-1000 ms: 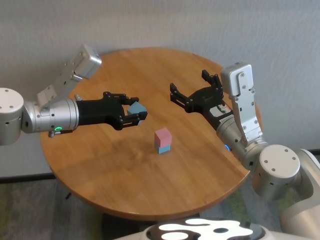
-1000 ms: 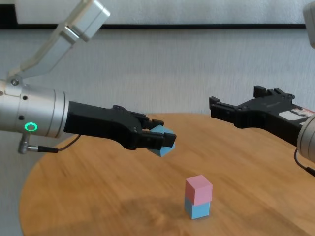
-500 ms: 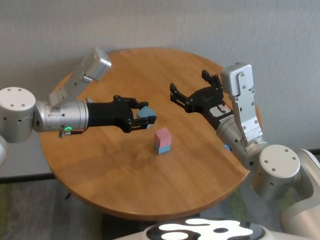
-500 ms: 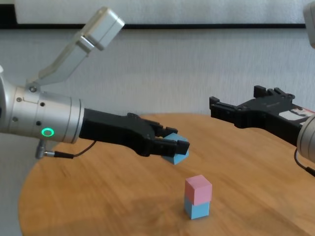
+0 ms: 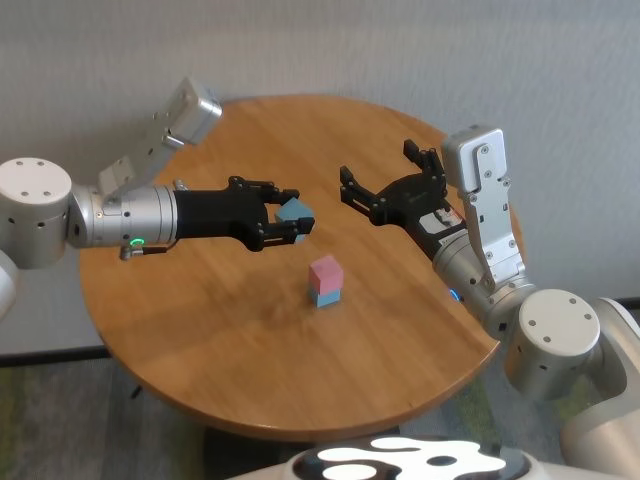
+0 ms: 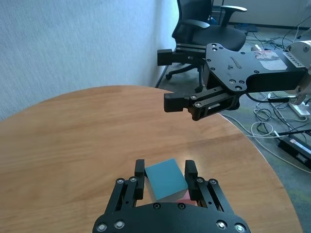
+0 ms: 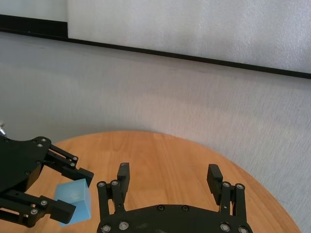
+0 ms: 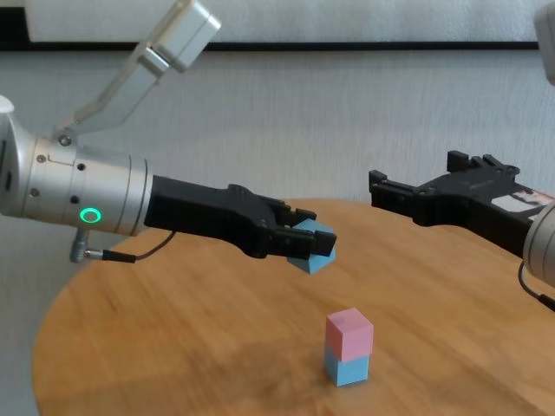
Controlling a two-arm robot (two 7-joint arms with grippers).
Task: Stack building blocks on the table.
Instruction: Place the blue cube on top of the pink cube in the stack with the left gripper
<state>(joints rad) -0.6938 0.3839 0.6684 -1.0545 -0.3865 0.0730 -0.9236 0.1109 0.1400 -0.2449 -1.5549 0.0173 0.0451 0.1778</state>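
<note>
Your left gripper grips a light blue block above the table; your right gripper stands wide open, empty.

A light blue block is gripped between the black fingers of the left gripper; a pink block is seen stacked on a second light blue block; the table is shown in warm honey-brown with a streaked wood grain; the right gripper is black too, spread wide; both arms are clad in silver-grey, and a green ring light is lit on the left one; a pale grey wall is seen behind.
</note>
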